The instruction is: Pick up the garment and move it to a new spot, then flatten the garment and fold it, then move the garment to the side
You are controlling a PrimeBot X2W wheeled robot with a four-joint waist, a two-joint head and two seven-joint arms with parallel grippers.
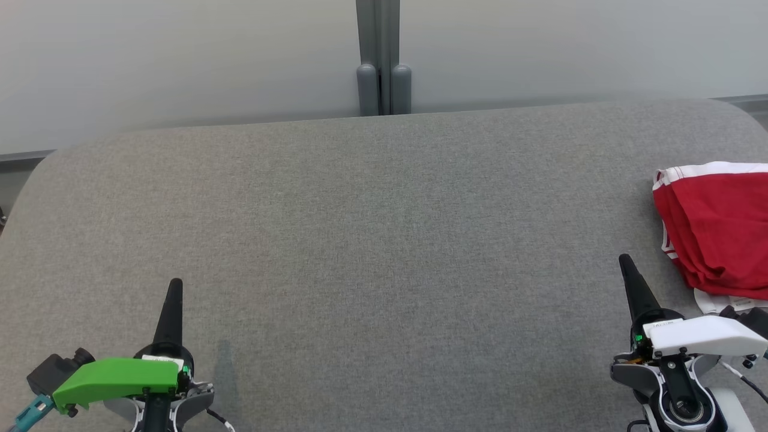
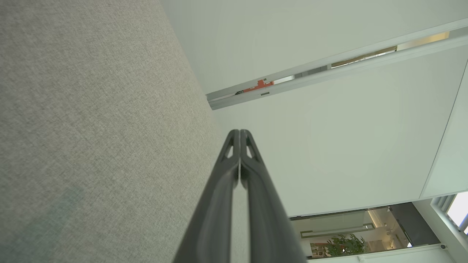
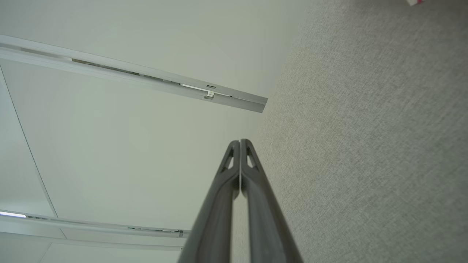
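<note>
A red garment with white trim [image 1: 717,225] lies folded at the right edge of the grey fabric surface [image 1: 384,240], partly cut off by the head view's edge. My right gripper [image 1: 624,259] stands just left of it and a little nearer, fingers pressed together and empty; its tips [image 3: 240,141] meet in the right wrist view. My left gripper [image 1: 175,282] rests at the lower left, far from the garment, also shut on nothing, with the tips [image 2: 240,131] touching in the left wrist view. A small red and white scrap [image 3: 415,2] shows at the top edge of the right wrist view.
The grey surface has rounded far corners and a back edge at a pale wall with a grey post [image 1: 383,57] at its middle. Wide bare fabric lies between the two grippers.
</note>
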